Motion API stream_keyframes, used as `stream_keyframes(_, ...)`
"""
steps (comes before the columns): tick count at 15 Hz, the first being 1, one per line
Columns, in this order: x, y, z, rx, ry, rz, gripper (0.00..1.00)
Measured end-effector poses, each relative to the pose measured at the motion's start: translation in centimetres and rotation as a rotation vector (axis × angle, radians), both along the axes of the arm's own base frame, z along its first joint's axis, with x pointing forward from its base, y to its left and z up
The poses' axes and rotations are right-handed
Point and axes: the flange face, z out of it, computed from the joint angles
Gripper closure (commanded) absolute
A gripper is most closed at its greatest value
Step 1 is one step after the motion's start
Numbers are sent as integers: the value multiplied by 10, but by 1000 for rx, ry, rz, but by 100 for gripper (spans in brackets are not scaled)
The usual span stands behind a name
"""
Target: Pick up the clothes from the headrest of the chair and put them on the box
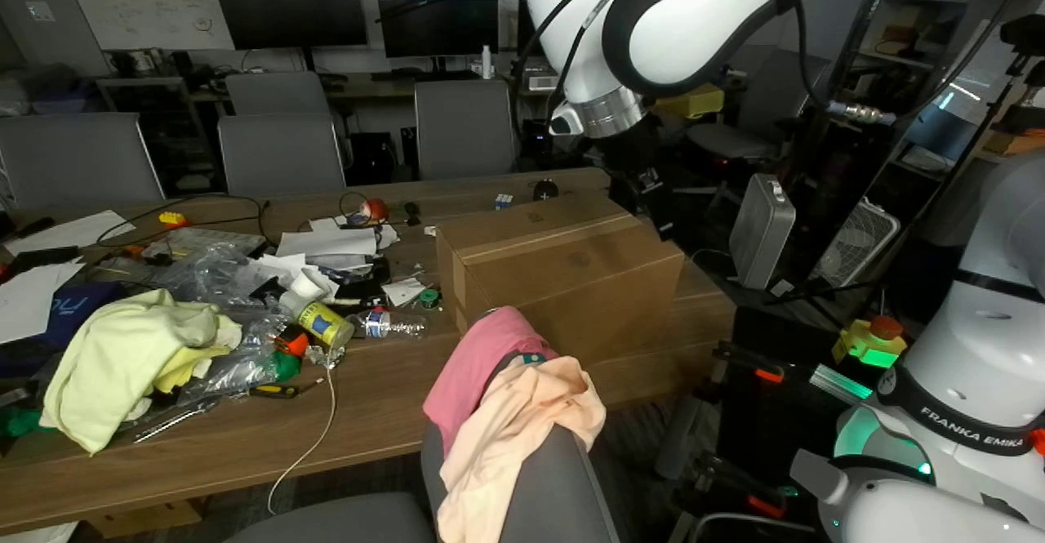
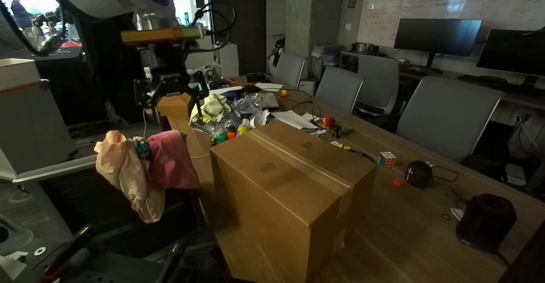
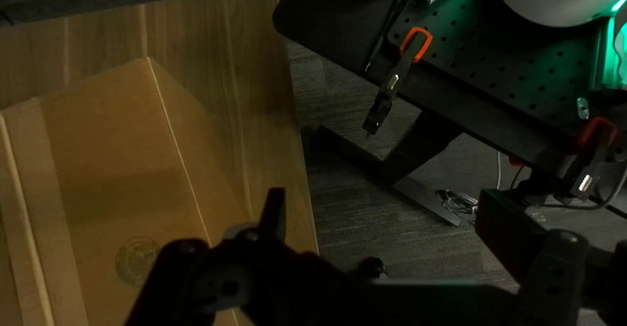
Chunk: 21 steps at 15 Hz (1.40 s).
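Pink cloth (image 1: 473,363) and peach cloth (image 1: 522,412) drape side by side over top of gray chair (image 1: 555,486). Taped cardboard box (image 2: 281,189) stands on wooden table (image 2: 408,232), near chair. Gripper (image 3: 382,201) hangs near box, jaws spread wide; in wrist view, table edge and floor (image 3: 352,218) show between 2 fingers (image 3: 273,218). Yellow cloth (image 1: 122,355) lies on table, beside crumpled clear plastic (image 1: 212,278), well apart from box.

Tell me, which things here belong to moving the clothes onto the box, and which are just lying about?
For the job:
pink cloth and peach cloth, draped over the chair
cardboard box, where they should go
robot's fingers, open

Just lying about:
pale yellow cloth
clear plastic bottle
Rubik's cube
loose papers
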Motion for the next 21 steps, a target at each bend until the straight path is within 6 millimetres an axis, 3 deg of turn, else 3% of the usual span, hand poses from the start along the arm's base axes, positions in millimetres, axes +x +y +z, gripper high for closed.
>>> stream_keyframes(7, 21, 57, -32, 90, -200, -65, 0)
stream_keyframes(13, 35, 89, -40, 88, -415, -114, 0)
stream_keyframes(17, 31, 109, -51, 66, -494, -113, 0)
stream_keyframes(21, 16, 137, -71, 46, -485, -77, 0)
